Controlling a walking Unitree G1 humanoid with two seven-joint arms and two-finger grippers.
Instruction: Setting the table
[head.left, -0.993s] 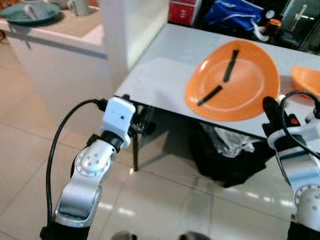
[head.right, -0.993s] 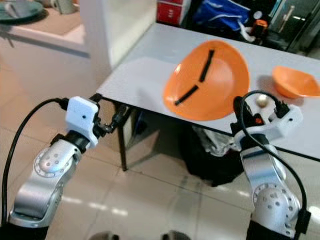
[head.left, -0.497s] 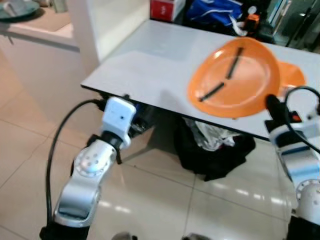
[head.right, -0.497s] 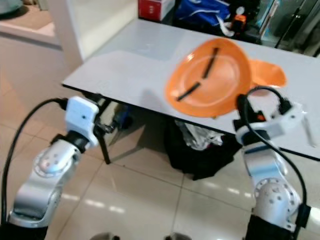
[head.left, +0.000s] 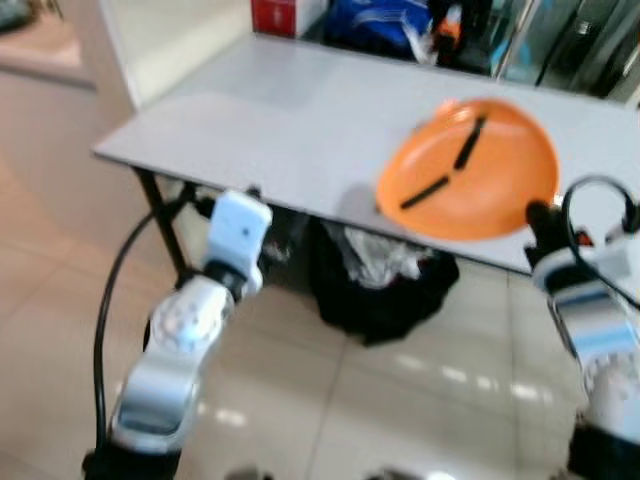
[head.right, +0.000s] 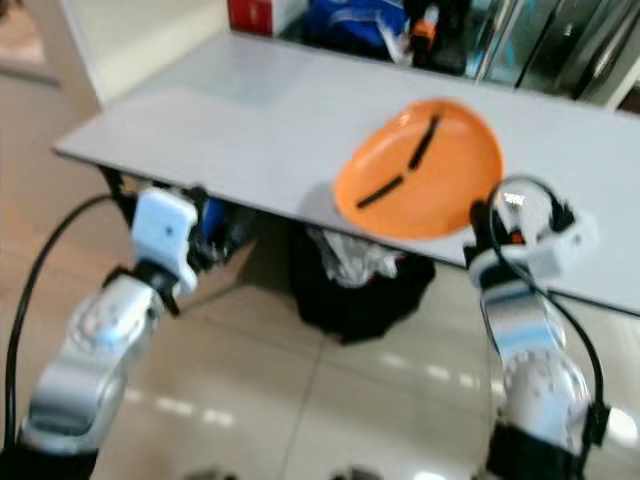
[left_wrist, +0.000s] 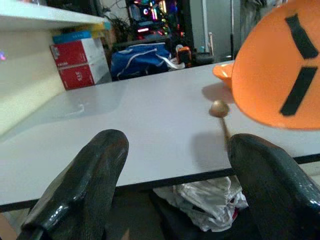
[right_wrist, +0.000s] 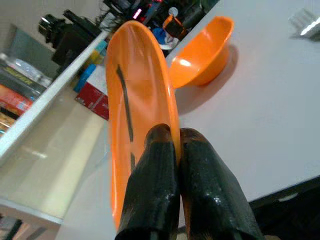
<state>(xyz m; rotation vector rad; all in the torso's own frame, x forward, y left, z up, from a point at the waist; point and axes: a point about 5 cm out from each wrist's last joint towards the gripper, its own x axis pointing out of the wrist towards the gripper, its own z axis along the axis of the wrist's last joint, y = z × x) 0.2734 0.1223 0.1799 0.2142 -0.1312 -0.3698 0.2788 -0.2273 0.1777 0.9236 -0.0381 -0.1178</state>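
The right gripper (right_wrist: 172, 165) is holding the orange plate (head.left: 470, 170) by its rim, its two black fingers (right_wrist: 150, 190) pressed together on the edge, one on each face. The plate is tilting steeply, standing almost on its edge above the near border of the grey table (head.left: 300, 120). Two black strips are crossing its inner face, which is turning toward the robot.

From the right gripper the plate is rising toward 10 to 11 o'clock, and its lower rim is hanging just over the table's near edge. The free tabletop is lying at 9 to 10 o'clock from the plate; that stretch appears wide and bare. At about 11 o'clock behind the plate, an orange bowl (right_wrist: 202, 55) is sitting on the table, and a small gold spoon (left_wrist: 220, 111) is lying beside it, so the room on that side is narrower.

The left gripper (left_wrist: 175, 200) is hovering at the table edge with its fingers wide apart, holding nothing. It is farther from the plate than the right one.

The coming move is probably to lower the plate flat, away from the edge, since a plate left over the border could slip down. Under the table a black bag (head.left: 375, 290) is standing on the tiled floor (head.left: 60, 250).
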